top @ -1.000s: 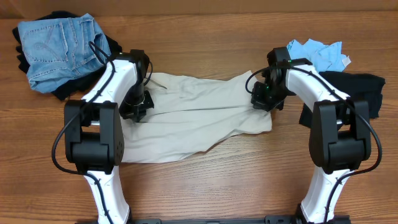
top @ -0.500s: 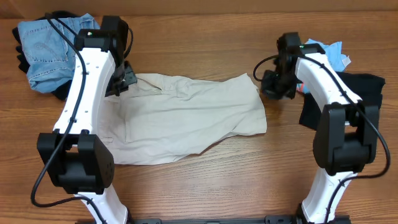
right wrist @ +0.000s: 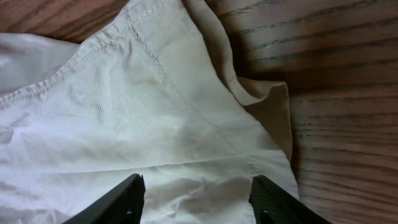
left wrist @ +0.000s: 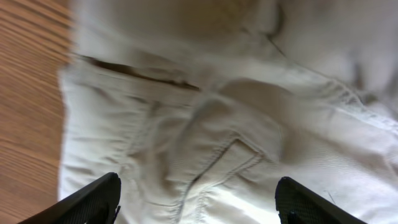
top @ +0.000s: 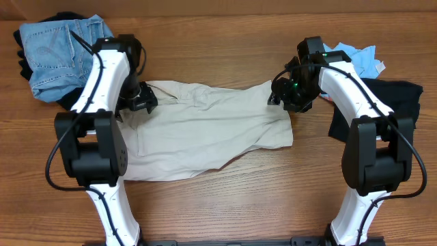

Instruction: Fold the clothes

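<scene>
Right, I see the cream trousers [top: 205,133] lying spread across the middle of the table [top: 225,205]. My left gripper [top: 140,99] sits over their upper-left corner, jaws wide apart with nothing between them; its wrist view shows a stitched pocket [left wrist: 230,155] below. My right gripper [top: 285,96] hangs over the upper-right hem, jaws likewise parted and empty. Blue denim [top: 58,55] is heaped at upper left, and a light-blue tee [top: 358,60] and a black piece [top: 396,99] lie at upper right.
</scene>
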`<state>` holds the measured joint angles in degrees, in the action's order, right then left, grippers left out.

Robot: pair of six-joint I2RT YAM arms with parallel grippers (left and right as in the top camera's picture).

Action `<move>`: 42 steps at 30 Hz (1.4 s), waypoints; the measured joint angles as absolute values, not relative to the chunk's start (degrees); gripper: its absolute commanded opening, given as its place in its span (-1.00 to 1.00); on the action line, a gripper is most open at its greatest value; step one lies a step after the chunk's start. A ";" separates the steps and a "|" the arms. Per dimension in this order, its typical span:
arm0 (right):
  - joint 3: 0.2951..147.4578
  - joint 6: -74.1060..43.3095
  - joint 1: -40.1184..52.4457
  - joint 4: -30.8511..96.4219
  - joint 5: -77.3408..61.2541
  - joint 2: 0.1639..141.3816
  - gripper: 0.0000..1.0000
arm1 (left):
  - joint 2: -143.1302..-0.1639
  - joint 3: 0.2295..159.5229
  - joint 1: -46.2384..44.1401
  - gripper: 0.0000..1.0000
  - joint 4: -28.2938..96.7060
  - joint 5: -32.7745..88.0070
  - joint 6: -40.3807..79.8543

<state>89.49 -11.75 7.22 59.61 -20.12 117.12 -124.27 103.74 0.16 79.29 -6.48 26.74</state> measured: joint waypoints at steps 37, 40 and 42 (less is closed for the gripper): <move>89.45 -13.06 7.16 58.48 -18.06 117.12 0.29 | -104.01 103.31 10.59 -0.92 83.40 12.82 13.17; 89.45 -13.50 7.16 58.00 -17.69 117.12 0.29 | -100.12 103.31 10.59 -0.92 88.71 12.14 14.11; 89.45 -13.47 7.16 58.22 -17.72 117.12 0.30 | -99.98 103.31 10.59 -0.92 91.98 11.29 15.00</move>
<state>89.45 -13.47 7.16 58.22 -17.72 117.12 -99.98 103.31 10.59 91.98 11.29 15.00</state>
